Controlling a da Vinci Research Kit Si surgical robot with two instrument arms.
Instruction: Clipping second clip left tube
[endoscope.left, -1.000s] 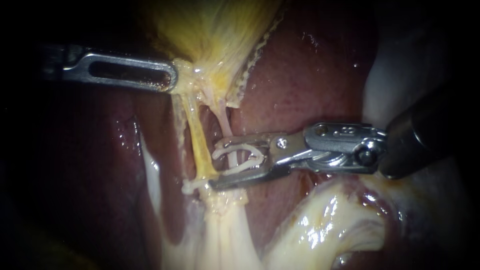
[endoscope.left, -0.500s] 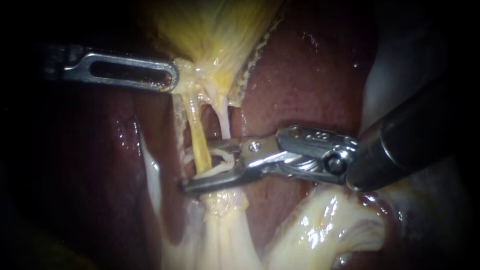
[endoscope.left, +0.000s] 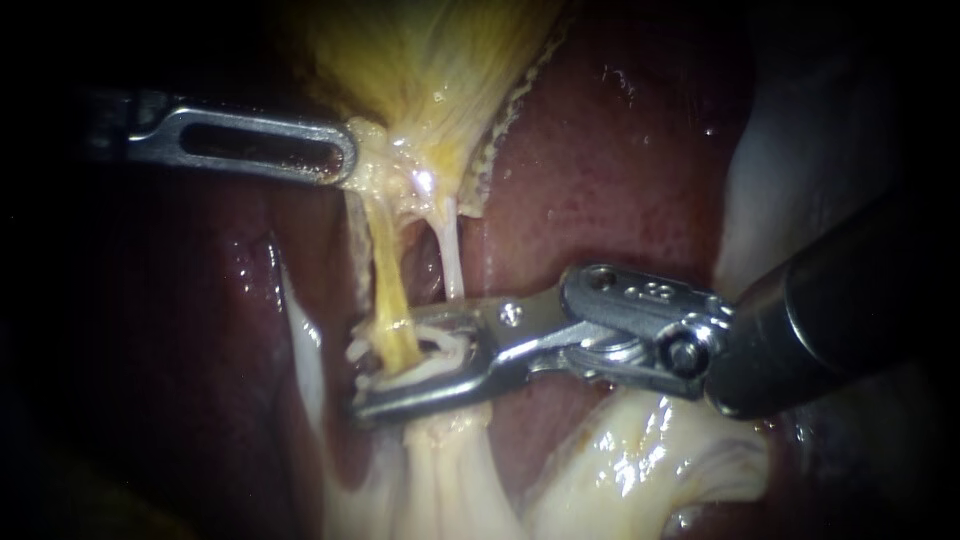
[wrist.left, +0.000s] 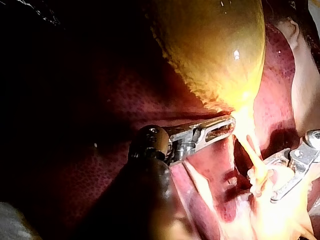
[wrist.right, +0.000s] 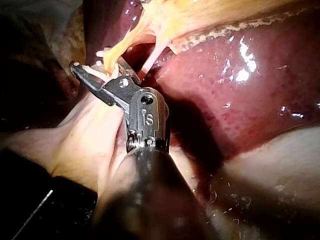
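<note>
White clip (endoscope.left: 440, 345), half hidden, tight in right instrument (endoscope.left: 375, 365) jaws astride left tube (endoscope.left: 385, 270); left instrument (endoscope.left: 347, 158) jaws tight on gallbladder (endoscope.left: 430, 60).

1. Gallbladder (endoscope.left: 430, 60) sits top centre in the endoscope view, with the liver (endoscope.left: 620, 170) behind it and to its right.
2. Left instrument (endoscope.left: 338, 160) comes in from the left, its tip touching the gallbladder's lower end.
3. Two tubes run down from that end side by side: left tube (endoscope.left: 388, 280), and right tube (endoscope.left: 452, 260) just beside it.
4. Right instrument (endoscope.left: 385, 365) comes in from the right, lower than the left instrument. It crosses in front of the right tube and its tip straddles the left tube.
5. Clip (endoscope.left: 448, 348) sits inside that tip, around the left tube.
6. Folded tissue (endoscope.left: 640, 460) lies under the right instrument.
</note>
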